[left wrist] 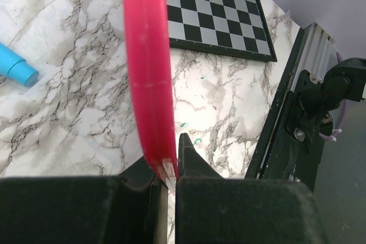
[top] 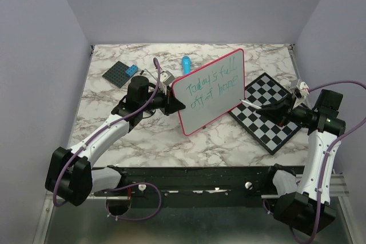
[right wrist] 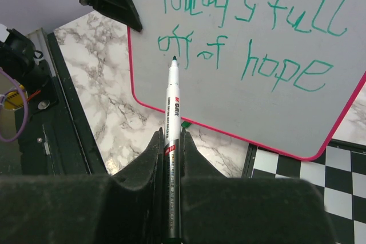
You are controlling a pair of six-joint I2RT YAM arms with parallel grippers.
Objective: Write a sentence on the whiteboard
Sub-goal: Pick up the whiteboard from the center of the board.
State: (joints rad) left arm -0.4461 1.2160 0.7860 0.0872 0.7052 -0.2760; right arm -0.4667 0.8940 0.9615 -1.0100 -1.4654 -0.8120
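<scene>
The whiteboard [top: 211, 91], white with a pink-red rim, stands tilted up above the table's middle. My left gripper [top: 173, 103] is shut on its left edge, and the left wrist view looks along the pink rim [left wrist: 147, 72] down into the black jaws. The sentence [right wrist: 251, 32] is in green marker, two lines reading about "Today's full / off of hope". My right gripper [right wrist: 174, 135] is shut on a white marker [right wrist: 171, 107]. The marker's dark tip points at the board's lower left, but is still by the board's lower right edge, well away from "off". From above, the right gripper [top: 263, 107] is just right of the board.
A black-and-white checkered board [top: 267, 111] lies flat under the right arm. At the back left are a dark studded plate [top: 118, 74] with a blue piece and a light blue cap-like cylinder [top: 186, 62]. A black rail [top: 194, 176] runs along the near edge.
</scene>
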